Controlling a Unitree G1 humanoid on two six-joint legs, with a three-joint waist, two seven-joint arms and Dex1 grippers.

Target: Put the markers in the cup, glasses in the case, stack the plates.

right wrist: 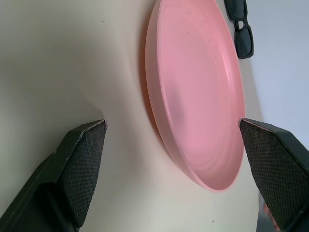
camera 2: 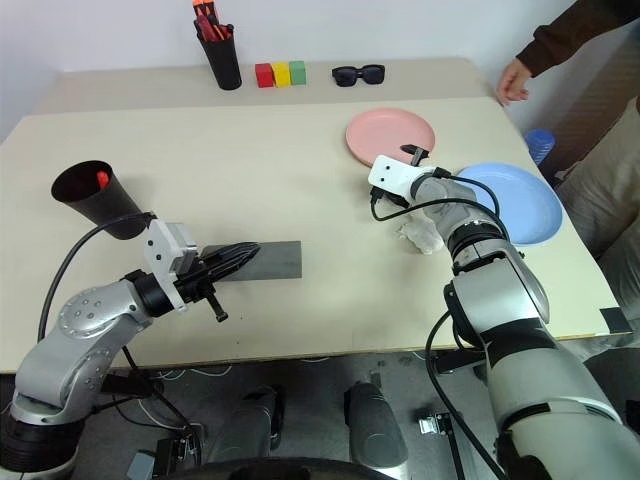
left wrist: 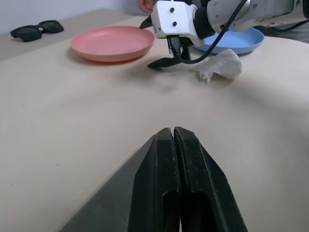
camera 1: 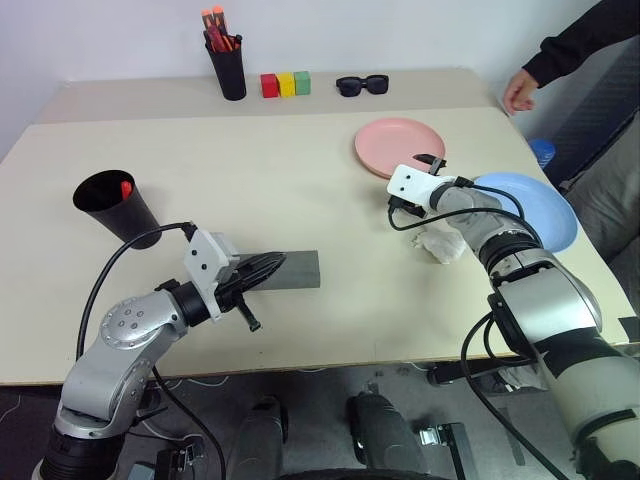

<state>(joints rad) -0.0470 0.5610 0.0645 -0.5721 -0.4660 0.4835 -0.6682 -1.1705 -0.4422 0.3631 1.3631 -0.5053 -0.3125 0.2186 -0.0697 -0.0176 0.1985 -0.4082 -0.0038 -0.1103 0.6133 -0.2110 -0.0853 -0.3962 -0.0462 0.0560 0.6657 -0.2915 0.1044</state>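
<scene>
One broad beige table (camera 1: pixel 300 200) is seen against a pale wall, with a person's hand (camera 1: pixel 519 92) resting at its 2 o'clock corner. Toward 3 o'clock the blue plate (camera 1: pixel 545 205) lies flat, and the pink plate (camera 1: pixel 398 145) sits just beside it toward 1 o'clock, the two apart and not stacked. The grey case (camera 1: pixel 290 270) is laid closed near the 7 o'clock edge. The black cup (camera 1: pixel 115 205) stands tilted at 9 o'clock, a red cap visible inside. At 12 o'clock a pen holder (camera 1: pixel 228 65), three coloured blocks (camera 1: pixel 286 84) and black sunglasses (camera 1: pixel 362 85) are lined up. A crumpled white tissue (camera 1: pixel 440 243) lies by the right arm.

The left gripper (camera 1: pixel 262 270) is pressed fully closed, empty, over the case. The right gripper (right wrist: pixel 174 130) is spread wide with nothing held; the right wrist view shows the pink plate's rim between its fingers, hidden from the head views by the wrist.
</scene>
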